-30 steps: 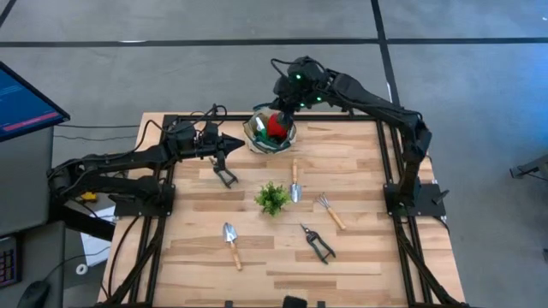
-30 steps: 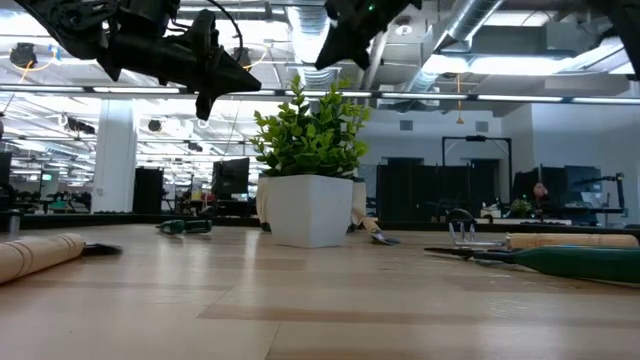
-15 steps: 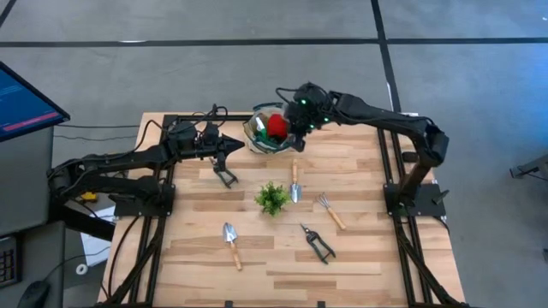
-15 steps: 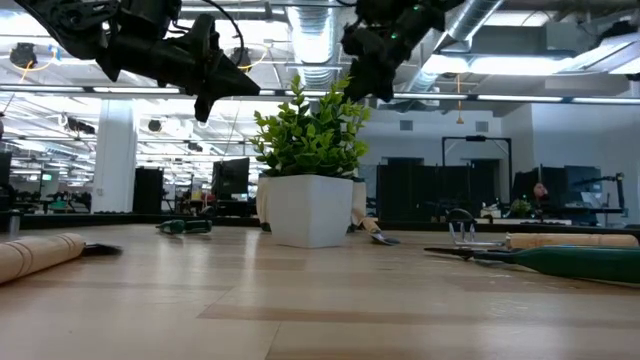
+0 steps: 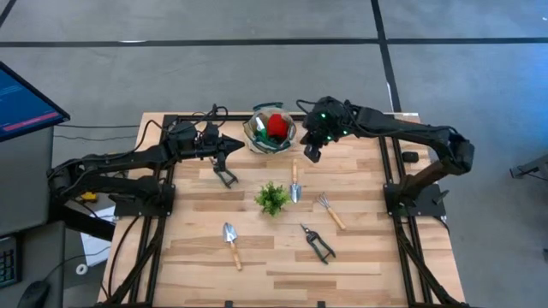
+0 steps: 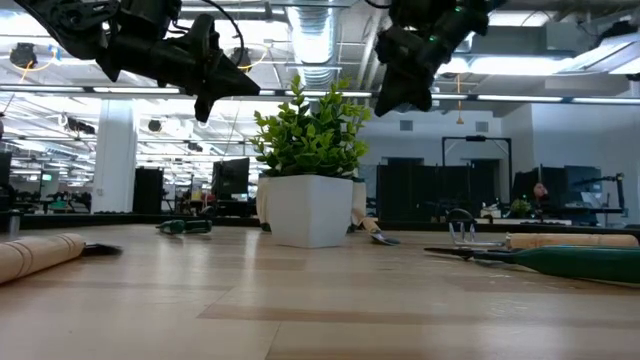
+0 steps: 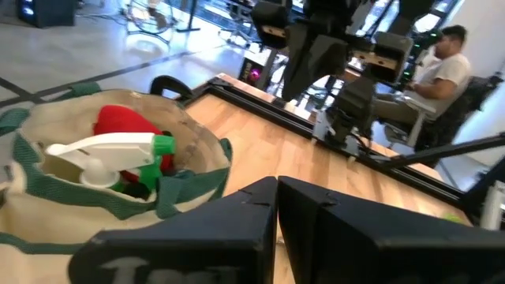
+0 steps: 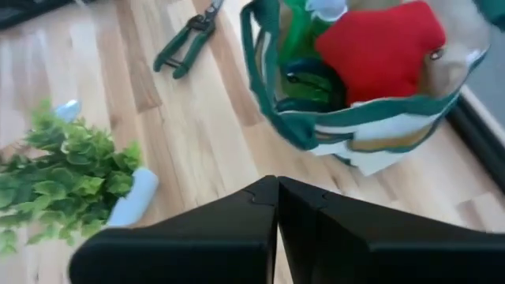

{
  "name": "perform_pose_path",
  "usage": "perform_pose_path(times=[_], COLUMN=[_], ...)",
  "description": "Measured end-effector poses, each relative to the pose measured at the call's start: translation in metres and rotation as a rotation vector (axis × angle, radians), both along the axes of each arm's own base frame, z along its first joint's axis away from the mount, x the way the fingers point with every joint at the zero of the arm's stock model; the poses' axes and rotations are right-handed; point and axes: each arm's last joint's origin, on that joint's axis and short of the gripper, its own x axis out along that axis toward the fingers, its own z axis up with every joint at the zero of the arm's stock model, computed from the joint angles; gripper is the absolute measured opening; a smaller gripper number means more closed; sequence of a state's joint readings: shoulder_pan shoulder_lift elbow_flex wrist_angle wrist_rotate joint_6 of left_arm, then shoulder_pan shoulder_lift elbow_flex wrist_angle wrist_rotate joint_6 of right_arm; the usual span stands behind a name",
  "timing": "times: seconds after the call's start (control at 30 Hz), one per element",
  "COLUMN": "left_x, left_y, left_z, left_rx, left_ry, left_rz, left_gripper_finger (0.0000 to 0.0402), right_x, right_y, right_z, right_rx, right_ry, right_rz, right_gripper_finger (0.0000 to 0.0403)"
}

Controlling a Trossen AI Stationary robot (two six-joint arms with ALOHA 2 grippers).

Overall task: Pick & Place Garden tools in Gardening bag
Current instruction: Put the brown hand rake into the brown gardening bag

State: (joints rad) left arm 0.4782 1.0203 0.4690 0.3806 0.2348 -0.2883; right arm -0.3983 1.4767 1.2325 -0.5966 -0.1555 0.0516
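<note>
Near the far edge of the bench point(image 5: 360, 257) sits the gardening bag point(image 5: 259, 139), a round beige tote with a dark green rim, holding a red glove point(image 5: 276, 126) and a green spray bottle point(image 7: 110, 154) with a white trigger head. Just beside the bag on its right hangs the right gripper point(image 5: 312, 152), above the wood with its jaws pressed together and holding nothing; its wrist view looks down past the closed fingers onto the bag's rim and the leafy plant point(image 5: 272, 198). On the bag's other side the left gripper point(image 5: 229, 145) hovers above the bench, jaws likewise closed and empty, pointing toward the bag. Below it on the wood lies a pair of green-handled shears point(image 5: 225, 176). The small plant in its white pot stands near the middle of the bench, and a trowel point(image 5: 294, 181) with a wooden handle lies just beside it on the right. Farther right rests a small hand rake point(image 5: 330, 210). Toward the near edge lie a second trowel point(image 5: 231, 243) and another pair of green-handled pruning shears point(image 5: 317, 242), well apart from the bag. A seated person point(image 7: 442, 71) shows in the room beyond the bench.
</note>
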Motion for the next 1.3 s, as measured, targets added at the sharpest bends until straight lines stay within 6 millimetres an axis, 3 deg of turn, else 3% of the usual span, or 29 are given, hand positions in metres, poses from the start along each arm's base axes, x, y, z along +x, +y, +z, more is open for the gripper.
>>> perform_pose_path(times=[0.53,1.3], left_x=[0.004,0.015], left_y=[-0.009,-0.041], left_z=[0.000,0.000], left_rx=[-0.016,-0.011], left_ry=[-0.008,-0.008], left_rz=[-0.102,-0.235], left_gripper_finger=[0.0002,0.0002], right_x=[-0.010,-0.012], right_y=[0.044,0.099], right_z=[-0.022,-0.034], right_rx=[0.055,0.103], right_ry=[0.001,0.144], right_rz=[-0.054,-0.096], right_gripper_finger=[0.0000,0.0000])
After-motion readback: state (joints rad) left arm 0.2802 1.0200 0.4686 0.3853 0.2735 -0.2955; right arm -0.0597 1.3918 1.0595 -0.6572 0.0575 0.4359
